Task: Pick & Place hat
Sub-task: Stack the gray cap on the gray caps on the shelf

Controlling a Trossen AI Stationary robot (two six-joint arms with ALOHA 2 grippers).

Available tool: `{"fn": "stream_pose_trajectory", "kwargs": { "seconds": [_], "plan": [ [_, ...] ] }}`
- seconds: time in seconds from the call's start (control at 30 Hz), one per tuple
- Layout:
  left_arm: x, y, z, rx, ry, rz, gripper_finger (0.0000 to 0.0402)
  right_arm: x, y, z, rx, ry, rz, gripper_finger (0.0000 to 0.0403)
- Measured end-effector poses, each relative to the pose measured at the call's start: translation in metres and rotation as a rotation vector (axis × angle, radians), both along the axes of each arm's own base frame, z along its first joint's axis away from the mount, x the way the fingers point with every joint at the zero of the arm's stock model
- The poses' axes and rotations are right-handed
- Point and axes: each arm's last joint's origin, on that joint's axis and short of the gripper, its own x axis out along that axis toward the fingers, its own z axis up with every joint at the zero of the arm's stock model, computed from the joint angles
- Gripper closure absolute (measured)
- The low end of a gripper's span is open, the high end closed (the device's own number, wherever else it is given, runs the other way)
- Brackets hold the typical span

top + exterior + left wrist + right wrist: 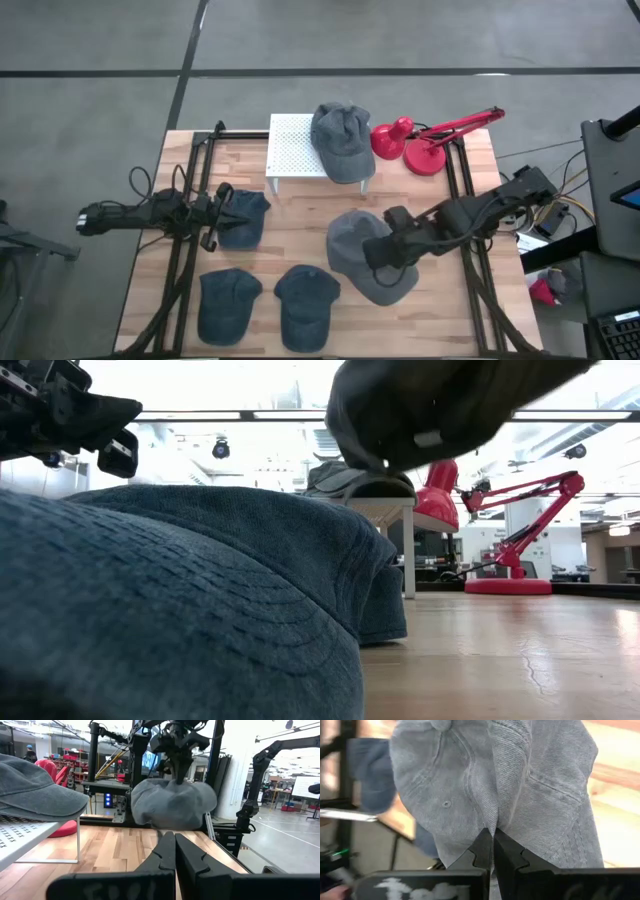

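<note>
A grey hat hangs under my right gripper, which is shut on it over the table's right half; the left wrist view shows the grey hat clear of the wood. Another grey hat lies crown up on a white perforated stand at the far edge. Three blue hats lie on the table: one beside my left gripper, and two near the front edge. My left gripper rests shut and level at the table's left, holding nothing. My right gripper pinches a raised fold of the grey hat's crown between its two fingers. The fingers come from above, slanting down from the table's right side. The hat hangs below them, slack and lifted clear of the table.
A red desk lamp stands at the far right, next to the stand. Black frame rails run along both sides of the table. Bare wood shows in the middle between the hats.
</note>
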Motion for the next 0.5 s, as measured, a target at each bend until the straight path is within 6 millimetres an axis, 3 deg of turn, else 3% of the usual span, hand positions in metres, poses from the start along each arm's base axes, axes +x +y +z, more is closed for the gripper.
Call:
{"fn": "stream_pose_trajectory", "kwargs": {
  "seconds": [0.23, 0.5],
  "plan": [
    [0.000, 0.000, 0.000, 0.000, 0.000, 0.001, 0.0401, -0.004, -0.002, 0.029, 0.004, -0.273, -0.040, 0.0395],
    [0.000, 0.000, 0.000, 0.000, 0.000, 0.000, 0.0401, 0.000, -0.009, 0.054, -0.188, -0.557, -0.128, 0.0395]
  ]
}}
